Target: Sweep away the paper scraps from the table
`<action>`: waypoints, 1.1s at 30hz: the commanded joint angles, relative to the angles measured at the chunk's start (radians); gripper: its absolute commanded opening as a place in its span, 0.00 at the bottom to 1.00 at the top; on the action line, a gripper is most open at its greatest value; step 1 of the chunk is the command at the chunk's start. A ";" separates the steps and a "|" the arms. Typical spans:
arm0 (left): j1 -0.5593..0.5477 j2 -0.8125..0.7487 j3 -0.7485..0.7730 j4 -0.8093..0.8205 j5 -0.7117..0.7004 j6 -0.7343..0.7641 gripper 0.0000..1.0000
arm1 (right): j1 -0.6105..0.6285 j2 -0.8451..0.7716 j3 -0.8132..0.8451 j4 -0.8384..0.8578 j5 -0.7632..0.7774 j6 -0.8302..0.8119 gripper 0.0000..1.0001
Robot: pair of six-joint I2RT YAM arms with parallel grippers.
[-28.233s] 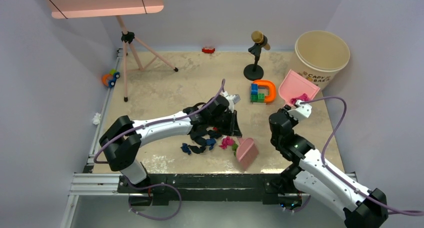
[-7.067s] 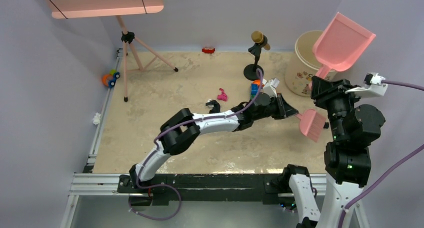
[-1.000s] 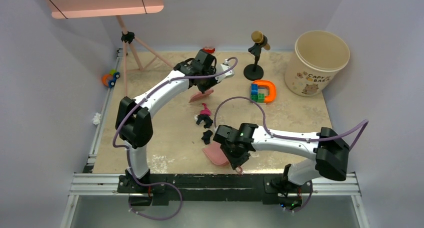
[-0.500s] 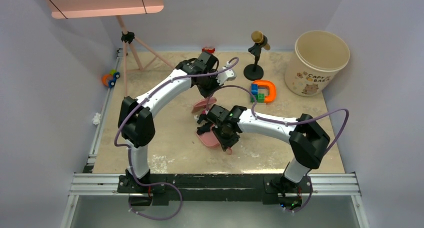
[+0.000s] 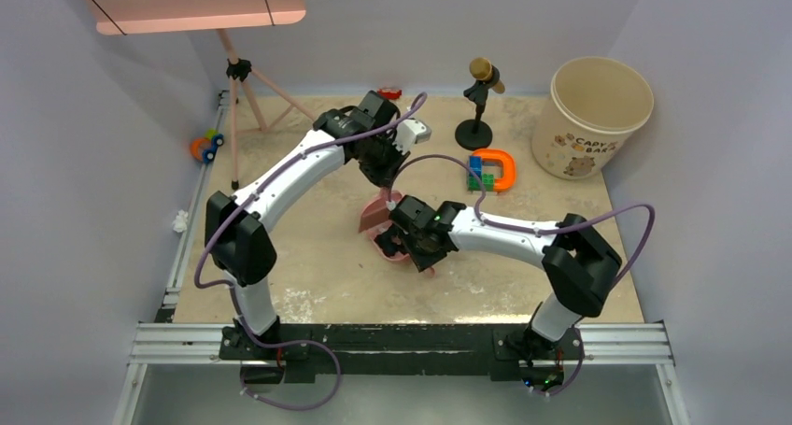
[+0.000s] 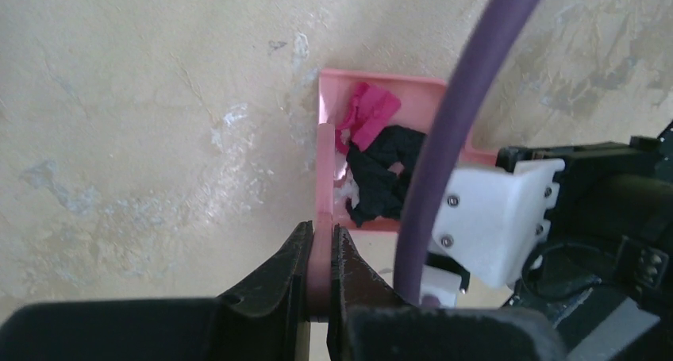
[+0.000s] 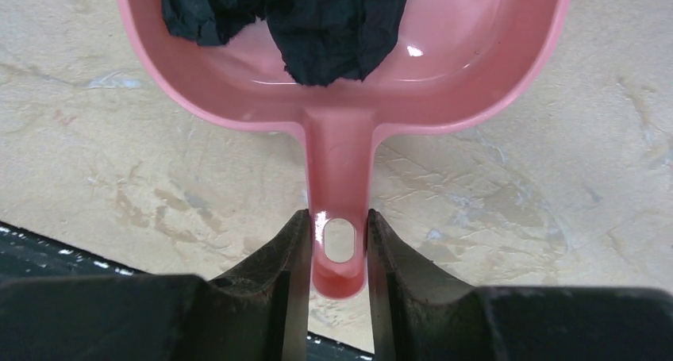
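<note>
Paper scraps lie inside the pink dustpan [image 7: 444, 83]: black wads [image 7: 325, 36] in the right wrist view, and a magenta wad [image 6: 369, 111], black wads [image 6: 385, 174] and a white bit [image 6: 345, 190] in the left wrist view. My right gripper [image 7: 340, 218] is shut on the dustpan's handle [image 7: 340, 163], near the table's middle [image 5: 425, 247]. My left gripper [image 6: 321, 232] is shut on the pink brush [image 6: 323, 178], which shows edge-on against the pan's open side. From above, the brush [image 5: 374, 215] meets the dustpan [image 5: 388, 245] below the left gripper [image 5: 383, 177]. I see no loose scraps on the beige table [image 5: 308, 247].
A cream bucket [image 5: 598, 117] stands at the far right. A toy microphone [image 5: 479, 103], a block stack in an orange horseshoe [image 5: 493, 171] and a red car [image 5: 389, 93] lie farther back. A pink tripod [image 5: 247, 98] stands far left. A white wad [image 5: 179, 221] lies beyond the left rail.
The left arm drew the brush nearer over the magenta and black scraps. The right arm moved the dustpan away from the front edge to meet it. The scraps now lie in the pan.
</note>
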 commanded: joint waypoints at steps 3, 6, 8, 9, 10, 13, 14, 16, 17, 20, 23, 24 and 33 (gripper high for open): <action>-0.018 -0.086 0.079 -0.158 -0.043 -0.083 0.00 | 0.010 -0.088 -0.093 0.124 0.087 0.008 0.00; -0.017 -0.136 0.087 -0.182 -0.129 -0.135 0.00 | 0.021 -0.110 -0.121 0.141 0.101 0.028 0.00; -0.013 -0.174 0.096 -0.193 -0.245 -0.215 0.00 | 0.031 -0.124 -0.135 0.152 0.107 0.040 0.00; -0.005 -0.199 0.098 -0.197 -0.273 -0.236 0.00 | 0.032 -0.131 -0.142 0.157 0.111 0.045 0.00; -0.002 -0.223 0.092 -0.196 -0.290 -0.245 0.00 | 0.033 -0.141 -0.148 0.163 0.112 0.048 0.00; 0.000 -0.295 0.070 -0.205 -0.365 -0.288 0.00 | 0.035 -0.178 -0.166 0.176 0.114 0.052 0.00; 0.002 -0.319 0.064 -0.215 -0.404 -0.310 0.00 | 0.035 -0.196 -0.172 0.178 0.121 0.057 0.00; 0.005 -0.372 0.044 -0.238 -0.513 -0.358 0.00 | 0.036 -0.235 -0.183 0.179 0.128 0.066 0.00; 0.007 -0.397 0.030 -0.251 -0.557 -0.374 0.00 | 0.036 -0.254 -0.185 0.173 0.127 0.074 0.00; 0.009 -0.474 -0.029 -0.267 -0.642 -0.420 0.00 | 0.034 -0.305 -0.168 0.119 0.121 0.093 0.00; 0.010 -0.558 -0.141 -0.243 -0.626 -0.463 0.00 | 0.034 -0.347 -0.097 0.021 0.147 0.112 0.00; 0.009 -0.591 -0.183 -0.231 -0.620 -0.469 0.00 | 0.033 -0.360 -0.069 -0.021 0.165 0.123 0.00; 0.010 -0.883 -0.514 -0.102 -0.699 -0.475 0.00 | -0.041 -0.438 0.190 -0.362 0.215 0.153 0.00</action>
